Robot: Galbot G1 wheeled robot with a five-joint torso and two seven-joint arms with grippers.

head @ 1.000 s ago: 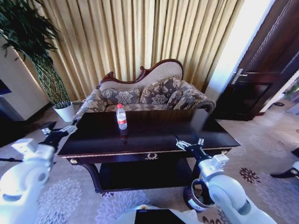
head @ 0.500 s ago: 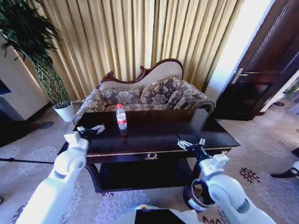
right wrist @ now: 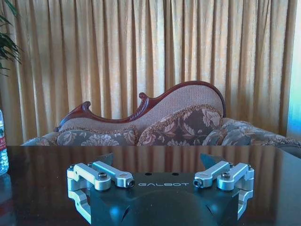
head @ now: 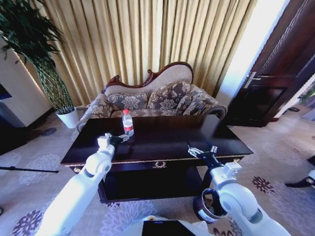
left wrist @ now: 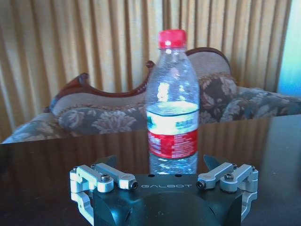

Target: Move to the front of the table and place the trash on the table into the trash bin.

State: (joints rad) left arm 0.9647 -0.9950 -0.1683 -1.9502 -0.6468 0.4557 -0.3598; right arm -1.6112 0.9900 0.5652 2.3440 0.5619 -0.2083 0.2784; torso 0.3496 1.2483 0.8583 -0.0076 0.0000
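A small clear bottle point(head: 128, 123) with a red cap and red label stands upright on the dark glossy table point(head: 172, 135), toward its far left. My left gripper point(head: 120, 139) hovers over the table just in front of the bottle, open. In the left wrist view the bottle point(left wrist: 172, 103) rises close ahead, between the spread fingers of the left gripper point(left wrist: 160, 162), untouched. My right gripper point(head: 201, 150) is open above the table's front right edge; it is also open in its own view point(right wrist: 157, 157). The dark round trash bin point(head: 204, 209) sits on the carpet by the table's right leg, partly behind my right arm.
A patterned sofa point(head: 152, 101) stands right behind the table, before gold curtains. A white plant pot point(head: 68, 118) with a tall plant is at the far left. A dark door point(head: 275, 73) is on the right. Carpeted floor lies to both sides.
My left arm has swung in from beside the table's left end to over the table, stopping just in front of the bottle. The right arm has barely moved.
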